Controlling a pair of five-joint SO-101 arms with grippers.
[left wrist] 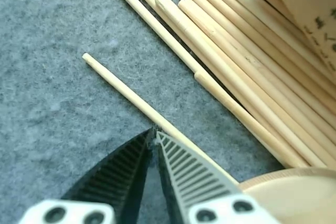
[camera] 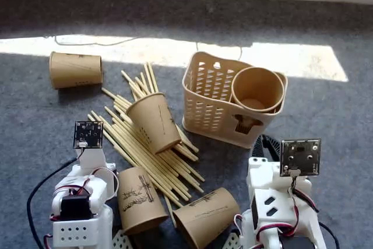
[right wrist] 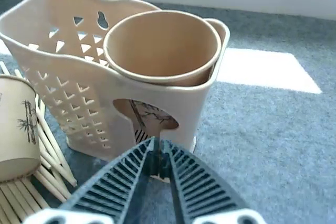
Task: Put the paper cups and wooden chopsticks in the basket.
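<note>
The basket holds one upright paper cup, the left gripper is pinched closed beside a loose chopstick, and the right gripper is closed facing the basket.

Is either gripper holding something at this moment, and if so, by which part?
Nothing is held. The left gripper is shut above a loose chopstick; the right gripper is shut before the basket.

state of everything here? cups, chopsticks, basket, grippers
basket: upright, holding one cup
cup in basket: upright, mouth up
chopsticks: loose pile, outside basket
cup on chopsticks: on its side
far cup: on its side
front-left cup: on its side
front-right cup: on its side
left gripper: fingers shut, empty
right gripper: fingers shut, empty
</note>
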